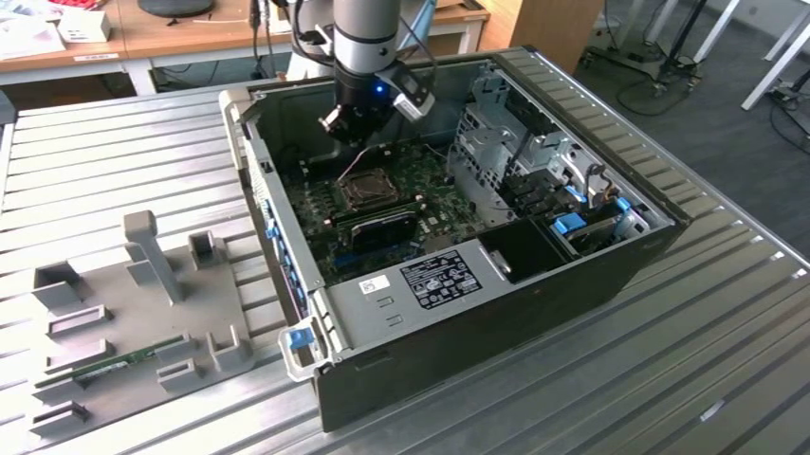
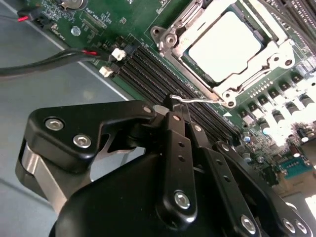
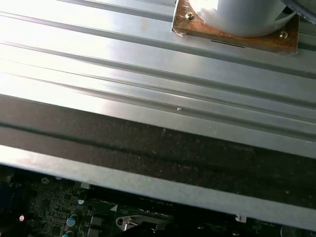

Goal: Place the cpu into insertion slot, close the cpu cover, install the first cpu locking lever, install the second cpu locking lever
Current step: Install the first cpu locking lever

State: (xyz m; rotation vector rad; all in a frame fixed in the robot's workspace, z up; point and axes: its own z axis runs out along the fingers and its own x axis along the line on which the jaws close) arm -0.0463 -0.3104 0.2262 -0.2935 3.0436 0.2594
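- Chip [image 2: 224, 47]: seated in the socket [image 1: 374, 188] on the green board inside the computer case [image 1: 608, 256]; silvery face up. I log that step as done.
- Cover plate [image 2: 174, 39]: lies flat as a frame around the chip; I judge it closed.
- Locking lever [image 2: 200, 100]: thin wire running from the socket's corner out over the black memory slots [image 2: 163, 69]. It looks unlatched to me, so lever work remains. I cannot make out the other lever.
- Gripper [image 2: 170, 109]: down in the case just beside the socket; fingers drawn narrow, close together. The lever's hooked end sits right at their tips; I cannot tell whether it is pinched or only touched.
- Chip relative to fingers: near, apart, beyond the lever.
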